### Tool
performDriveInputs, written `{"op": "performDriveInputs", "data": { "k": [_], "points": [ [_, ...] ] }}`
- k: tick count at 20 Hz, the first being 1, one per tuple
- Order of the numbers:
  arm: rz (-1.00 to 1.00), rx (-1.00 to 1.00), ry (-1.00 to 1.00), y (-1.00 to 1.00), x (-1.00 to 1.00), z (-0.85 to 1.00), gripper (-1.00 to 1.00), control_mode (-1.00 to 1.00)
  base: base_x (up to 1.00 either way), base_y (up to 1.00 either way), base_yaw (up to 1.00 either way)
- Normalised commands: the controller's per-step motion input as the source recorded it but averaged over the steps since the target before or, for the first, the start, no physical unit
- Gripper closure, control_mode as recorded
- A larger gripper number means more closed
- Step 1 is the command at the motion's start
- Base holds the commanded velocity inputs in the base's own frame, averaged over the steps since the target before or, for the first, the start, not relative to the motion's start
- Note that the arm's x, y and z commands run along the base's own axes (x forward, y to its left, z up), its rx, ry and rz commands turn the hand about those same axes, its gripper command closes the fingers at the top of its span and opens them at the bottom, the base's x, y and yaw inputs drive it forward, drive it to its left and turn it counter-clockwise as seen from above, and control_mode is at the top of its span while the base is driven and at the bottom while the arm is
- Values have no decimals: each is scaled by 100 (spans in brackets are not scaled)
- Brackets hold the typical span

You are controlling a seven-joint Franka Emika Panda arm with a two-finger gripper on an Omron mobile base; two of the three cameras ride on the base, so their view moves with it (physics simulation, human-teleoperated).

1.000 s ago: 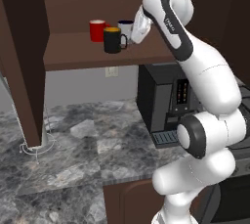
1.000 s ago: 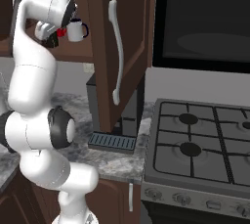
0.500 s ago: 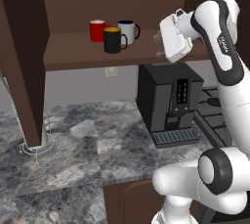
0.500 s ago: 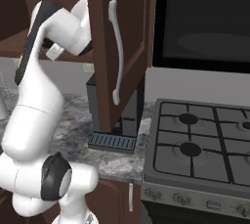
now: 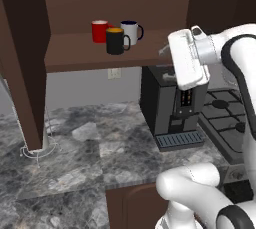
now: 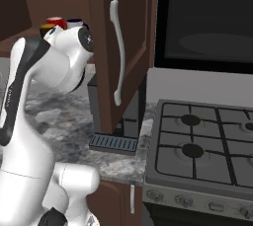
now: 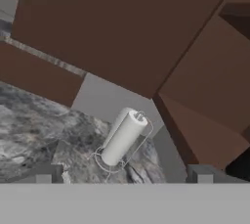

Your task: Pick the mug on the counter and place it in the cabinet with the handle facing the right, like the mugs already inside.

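Black mug shelved; gripper empty, jaws spread wide.

Mug (image 5: 116, 40), black with orange inside, stands near the front edge of the cabinet (image 5: 100, 55) shelf, just ahead of a red mug (image 5: 99, 31) and a white mug (image 5: 131, 31); handle turned right, matching theirs as the task asks. Gripper (image 7: 124, 175) holds nothing. Hand view adds a paper-towel roll (image 7: 122, 137) upright on the counter (image 7: 34, 125); right base view adds a gas stove (image 6: 202, 146).

Kitchen: stove (image 6: 202, 141), marbled counter (image 5: 90, 158)

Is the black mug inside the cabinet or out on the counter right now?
Inside. The black mug stands upright on the cabinet shelf, in front of the red mug and white mug.
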Motion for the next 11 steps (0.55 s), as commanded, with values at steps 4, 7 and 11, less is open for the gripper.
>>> {"op": "performDriveInputs", "data": {
  "k": [4, 7, 11],
  "points": [
    [6, 20, -2, 34, -91, 0, -100, -100, 0, 0, 0],
    [5, 11, 0, 52, -83, 0, -100, -100, 0, 0, 0],
    [4, 2, -4, 63, -98, -11, -100, -100, 0, 0, 0]
  ]
}}
